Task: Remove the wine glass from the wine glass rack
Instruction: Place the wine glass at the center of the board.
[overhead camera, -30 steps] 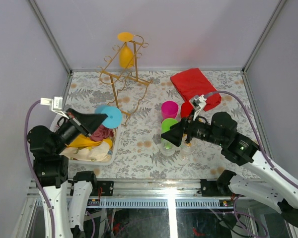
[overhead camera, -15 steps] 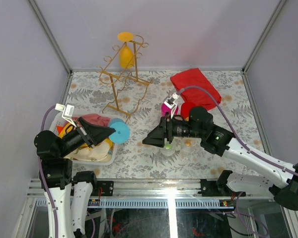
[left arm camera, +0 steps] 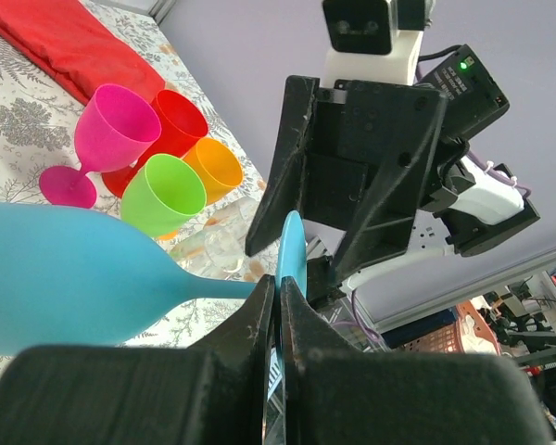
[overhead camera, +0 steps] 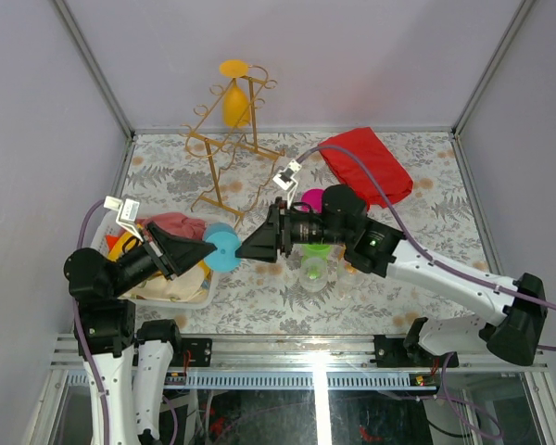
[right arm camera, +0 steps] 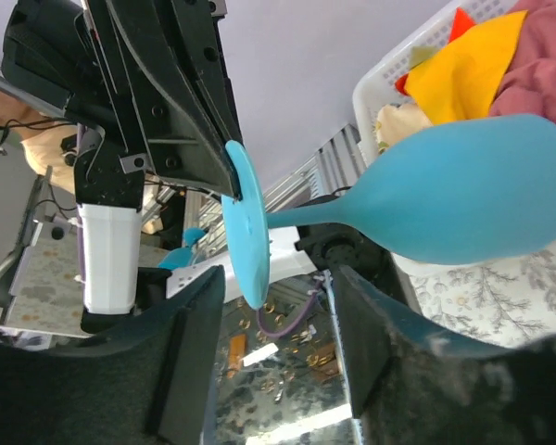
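**Right hand has crossed over to meet the blue glass**

On the left, over the basket (overhead camera: 181, 298), my left hand (overhead camera: 207, 248) is clamped shut on the edge of the foot of the blue glass (overhead camera: 224, 248). The glass lies on its side in the air. It is well apart from the rack (overhead camera: 224, 153) at the back, where a yellow glass (overhead camera: 234, 102) hangs.

A second ago my right hand (overhead camera: 245, 252) was over by the cups (overhead camera: 312, 199). It has swung left since then. Its fingers (right arm camera: 185, 371) now sit either side of the free edge of the foot, partly open and narrowing, with nothing held yet.

I read this as a handover. The blue glass is off the rack, and my left hand should let go only once the right has a grip.
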`<state>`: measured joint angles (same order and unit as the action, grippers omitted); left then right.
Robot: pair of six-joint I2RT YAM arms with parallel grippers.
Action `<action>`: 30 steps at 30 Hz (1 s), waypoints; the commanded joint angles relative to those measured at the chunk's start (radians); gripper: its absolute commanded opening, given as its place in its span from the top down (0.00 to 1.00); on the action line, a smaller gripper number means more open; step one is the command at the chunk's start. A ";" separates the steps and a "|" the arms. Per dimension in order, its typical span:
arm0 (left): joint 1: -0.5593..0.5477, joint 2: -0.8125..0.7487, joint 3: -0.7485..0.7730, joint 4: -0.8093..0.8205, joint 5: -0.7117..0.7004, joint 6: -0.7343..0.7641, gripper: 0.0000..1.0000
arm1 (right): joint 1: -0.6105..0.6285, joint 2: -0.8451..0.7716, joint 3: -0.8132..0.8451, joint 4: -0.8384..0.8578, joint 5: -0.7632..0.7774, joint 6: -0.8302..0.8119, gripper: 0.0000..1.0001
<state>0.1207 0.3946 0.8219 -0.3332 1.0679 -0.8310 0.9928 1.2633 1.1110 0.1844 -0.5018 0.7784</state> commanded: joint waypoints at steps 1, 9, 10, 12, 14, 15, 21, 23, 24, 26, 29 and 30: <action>0.008 -0.026 -0.015 0.026 0.036 -0.049 1.00 | 0.032 0.042 0.078 0.097 -0.036 0.011 0.51; 0.007 0.025 -0.016 0.030 0.085 -0.024 0.91 | 0.033 0.035 0.080 0.090 0.011 -0.022 0.96; 0.008 0.047 -0.011 0.030 0.092 -0.013 0.89 | 0.034 0.022 0.073 0.073 0.039 -0.036 1.00; 0.008 0.086 0.008 0.031 0.096 0.008 0.85 | 0.033 -0.009 0.052 0.031 0.118 -0.070 1.00; 0.006 0.118 0.027 0.031 0.099 0.027 0.76 | 0.033 -0.047 0.025 -0.007 0.194 -0.103 1.00; 0.005 0.136 0.034 0.031 0.098 0.034 0.74 | 0.033 -0.065 0.012 -0.022 0.225 -0.116 1.00; -0.108 0.206 0.045 0.031 0.023 0.075 0.54 | 0.033 -0.122 -0.015 -0.083 0.319 -0.185 1.00; -0.221 0.222 0.039 0.041 -0.058 0.082 0.50 | 0.034 -0.130 -0.019 -0.091 0.333 -0.195 1.00; -0.286 0.228 0.032 0.054 -0.127 0.080 0.49 | 0.033 -0.131 -0.023 -0.090 0.333 -0.199 1.00; -0.417 0.222 0.022 0.092 -0.256 0.066 0.48 | 0.032 -0.134 -0.022 -0.093 0.330 -0.202 1.00; -0.540 0.219 -0.009 0.189 -0.371 0.030 0.48 | 0.032 -0.143 -0.027 -0.094 0.313 -0.201 1.00; -0.558 0.217 -0.011 0.190 -0.400 0.035 0.48 | 0.033 -0.149 -0.029 -0.092 0.309 -0.199 1.00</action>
<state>-0.3485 0.6235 0.8257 -0.2745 0.8650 -0.7723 1.0210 1.1488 1.0885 0.0689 -0.2115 0.6090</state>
